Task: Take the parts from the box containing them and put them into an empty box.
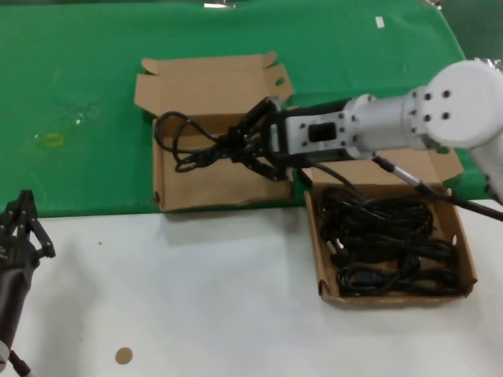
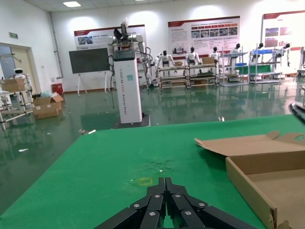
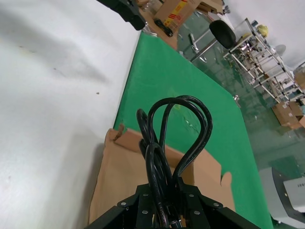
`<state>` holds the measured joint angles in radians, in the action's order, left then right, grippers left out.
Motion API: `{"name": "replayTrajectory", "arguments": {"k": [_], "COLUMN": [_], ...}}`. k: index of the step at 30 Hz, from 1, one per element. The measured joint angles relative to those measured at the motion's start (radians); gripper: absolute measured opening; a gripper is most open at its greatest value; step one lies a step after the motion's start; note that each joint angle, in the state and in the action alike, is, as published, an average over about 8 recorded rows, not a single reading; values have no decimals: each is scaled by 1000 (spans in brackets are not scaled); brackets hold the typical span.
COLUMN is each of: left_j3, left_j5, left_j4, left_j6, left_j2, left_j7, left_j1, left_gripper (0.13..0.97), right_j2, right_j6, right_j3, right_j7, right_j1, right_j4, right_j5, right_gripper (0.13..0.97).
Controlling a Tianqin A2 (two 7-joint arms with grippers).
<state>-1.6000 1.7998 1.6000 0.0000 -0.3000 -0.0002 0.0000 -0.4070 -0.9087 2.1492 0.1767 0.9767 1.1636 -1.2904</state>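
Note:
My right gripper is shut on a black power cord and holds it over the empty box, the left one of the two, on the green mat. In the right wrist view the cord's loops stick out past the gripper above that box's floor. The box containing the parts stands to the right, with several coiled black cords in it. My left gripper is parked at the near left, shut and empty; in its wrist view it is shut, with the empty box's wall beside it.
The green mat covers the far half of the table, and bare white table the near half. The empty box's lid lies open at its far side. A small brown disc lies near the front edge.

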Motion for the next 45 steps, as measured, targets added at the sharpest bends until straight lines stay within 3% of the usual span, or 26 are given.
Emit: {"name": "replayTrajectory", "arguments": {"k": [22, 30, 42, 45], "left_j3": [0, 0, 0, 0], "left_j5": [0, 0, 0, 0], "left_j4": [0, 0, 0, 0], "left_j6": [0, 0, 0, 0], "left_j2": [0, 0, 0, 0], "left_j7": [0, 0, 0, 0], "left_j1": [0, 0, 0, 0], "left_gripper": [152, 152, 152, 152], "right_j2": [181, 190, 190, 189], "right_j6": [110, 122, 128, 130], "right_j3": [32, 36, 41, 40], "right_j7": [199, 214, 212, 212], "right_j1": [121, 128, 130, 129], "right_j4": [-388, -421, -427, -427], "right_j5": [7, 12, 22, 23], "right_gripper": [225, 225, 289, 339]}}
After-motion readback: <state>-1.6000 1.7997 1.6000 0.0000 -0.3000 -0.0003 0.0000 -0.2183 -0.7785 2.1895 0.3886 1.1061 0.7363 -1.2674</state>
